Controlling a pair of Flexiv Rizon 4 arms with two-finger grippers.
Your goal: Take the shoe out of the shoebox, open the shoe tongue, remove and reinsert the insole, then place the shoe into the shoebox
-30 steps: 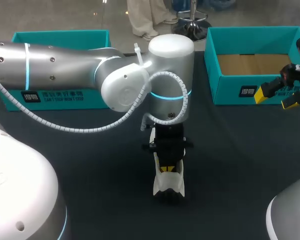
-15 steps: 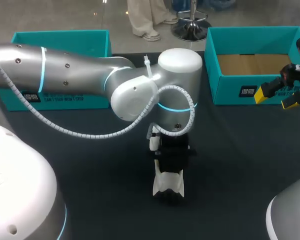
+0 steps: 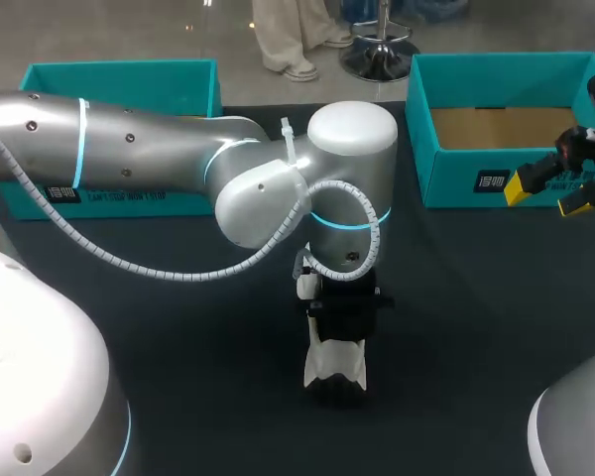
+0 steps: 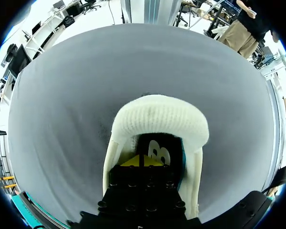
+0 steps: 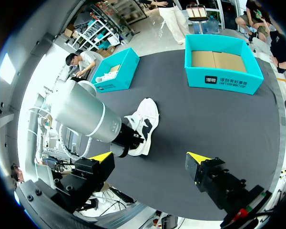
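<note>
The shoe (image 3: 334,365) is out of its box and stands on the middle of the tabletop (image 3: 476,317), so I judge the step in hand to be the work inside it: the tongue or, more likely, the insole. My left arm (image 3: 159,159) reaches in over the middle, and its jaws are plunged down into the shoe's opening. In the left wrist view the yellow tips (image 4: 131,162) look pressed together deep inside, with the padded white collar (image 4: 157,117) arching just ahead of them. Whether a thin edge of insole is caught between them I cannot see. My right jaws hang spread wide and empty at the right edge of the tabletop, their yellow tips (image 3: 521,186) just in front of the open teal shoebox (image 3: 446,183) at the far right corner, well apart from the shoe. The next move, I think, calls for a slow, straight draw up out of the opening. As nothing holds the shoe down, it could ride up with me, so my right arm may have to come across and steady it.
</note>
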